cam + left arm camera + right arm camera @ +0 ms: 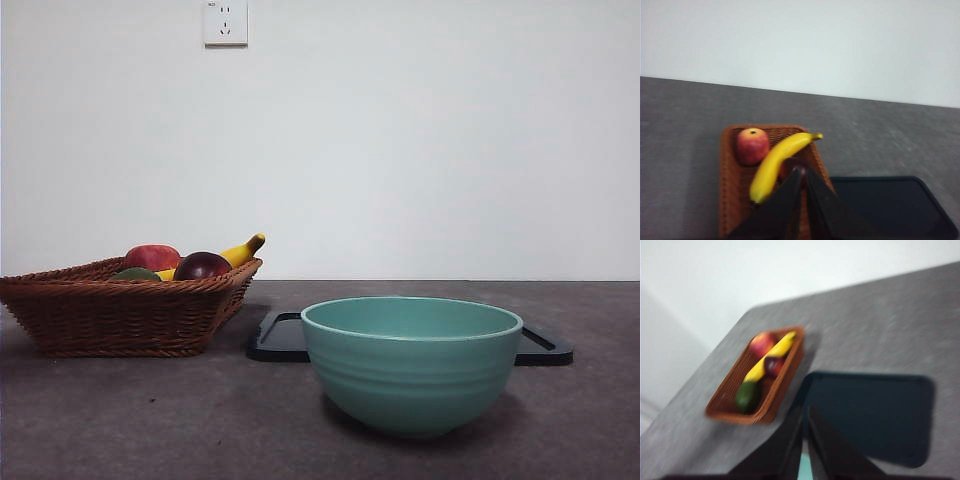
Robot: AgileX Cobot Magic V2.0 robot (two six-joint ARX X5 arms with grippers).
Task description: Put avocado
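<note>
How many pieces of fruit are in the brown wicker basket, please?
4, all in the brown wicker basket: a red apple at one end, a long yellow banana down the middle, a dark maroon round fruit beside it, a dull dark-green avocado at the other end. More may be hidden.

Grey table [120, 420] with three things on it.
Wicker basket [120, 315] toward the left edge; teal bowl [412, 365] near the front; black tray [285, 340] just behind the bowl.
</note>
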